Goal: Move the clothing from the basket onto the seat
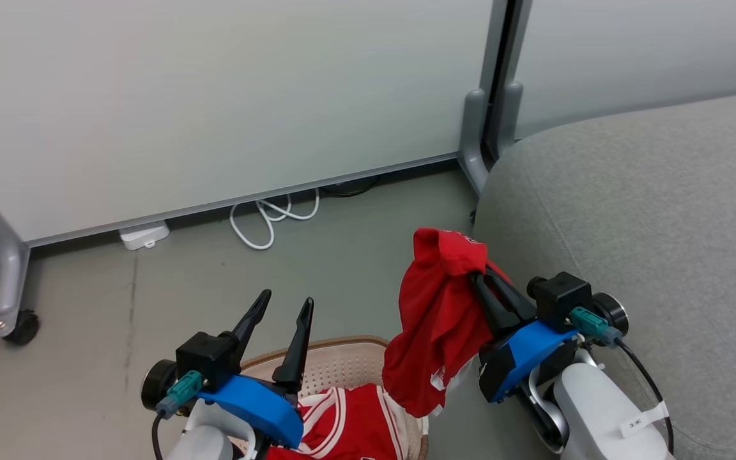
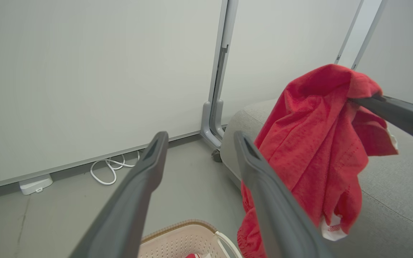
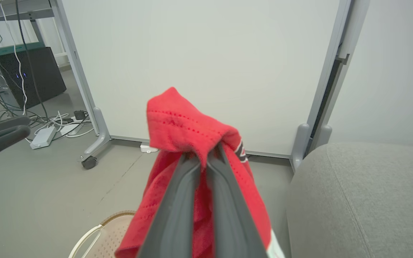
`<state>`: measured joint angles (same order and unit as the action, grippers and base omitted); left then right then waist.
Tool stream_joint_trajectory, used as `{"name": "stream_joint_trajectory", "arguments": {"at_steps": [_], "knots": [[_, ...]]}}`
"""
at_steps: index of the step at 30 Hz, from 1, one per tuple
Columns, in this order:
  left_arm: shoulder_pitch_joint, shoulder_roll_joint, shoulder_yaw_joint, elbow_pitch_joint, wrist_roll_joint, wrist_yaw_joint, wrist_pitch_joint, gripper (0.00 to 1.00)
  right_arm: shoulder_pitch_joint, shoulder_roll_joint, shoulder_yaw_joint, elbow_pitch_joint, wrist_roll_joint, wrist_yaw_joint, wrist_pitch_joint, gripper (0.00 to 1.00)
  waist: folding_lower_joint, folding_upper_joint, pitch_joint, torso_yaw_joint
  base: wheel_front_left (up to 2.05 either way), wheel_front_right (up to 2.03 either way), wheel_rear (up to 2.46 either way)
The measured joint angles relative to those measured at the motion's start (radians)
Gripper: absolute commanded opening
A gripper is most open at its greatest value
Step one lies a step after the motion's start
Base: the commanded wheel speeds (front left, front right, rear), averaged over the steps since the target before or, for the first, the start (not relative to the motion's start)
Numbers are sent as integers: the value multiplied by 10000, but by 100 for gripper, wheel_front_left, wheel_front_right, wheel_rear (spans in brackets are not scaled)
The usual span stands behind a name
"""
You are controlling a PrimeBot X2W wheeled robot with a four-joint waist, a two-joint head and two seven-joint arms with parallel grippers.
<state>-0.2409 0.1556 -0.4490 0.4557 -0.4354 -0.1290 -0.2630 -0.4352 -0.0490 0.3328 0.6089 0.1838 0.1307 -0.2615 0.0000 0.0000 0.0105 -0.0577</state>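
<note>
The task looks partway done. The right pincer [image 1: 478, 278] is clamped on a red garment [image 1: 438, 319], which hangs below its tips, lifted clear of the basket [image 1: 342, 364]. It sits just left of the grey seat [image 1: 649, 211], not yet over it. A second red garment [image 1: 349, 421] with white stripes lies in the basket beneath the left pincer [image 1: 289, 299], whose jaws stand wide with nothing between them. The visible part of the seat carries no clothing. Ahead of both pincers stand a white partition [image 1: 214, 96] and a looped white cable [image 1: 272, 220] on the floor. Nothing seems to block the way rightward to the seat.
</note>
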Motion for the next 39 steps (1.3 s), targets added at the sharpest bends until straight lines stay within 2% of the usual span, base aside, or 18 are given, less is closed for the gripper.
{"name": "stream_joint_trajectory", "arguments": {"at_steps": [8, 27, 39], "knots": [[4, 10, -36, -23, -50, -2, -2, 100, -25, 0, 52, -23, -56, 0, -4, 0, 0, 0, 118, -780, 0, 0, 0], [-69, 2, -134, -127, -31, -2, 0, 100, -30, -4, -119, -77, -142, 0, -8, 0, 0, 0, 289, -3246, 0, 0, 0], [-68, -2, -75, -153, 56, -4, 0, 100, -5, -4, -123, -136, -134, 0, -8, 0, 0, 0, 299, -4191, 0, 0, 0]]}}
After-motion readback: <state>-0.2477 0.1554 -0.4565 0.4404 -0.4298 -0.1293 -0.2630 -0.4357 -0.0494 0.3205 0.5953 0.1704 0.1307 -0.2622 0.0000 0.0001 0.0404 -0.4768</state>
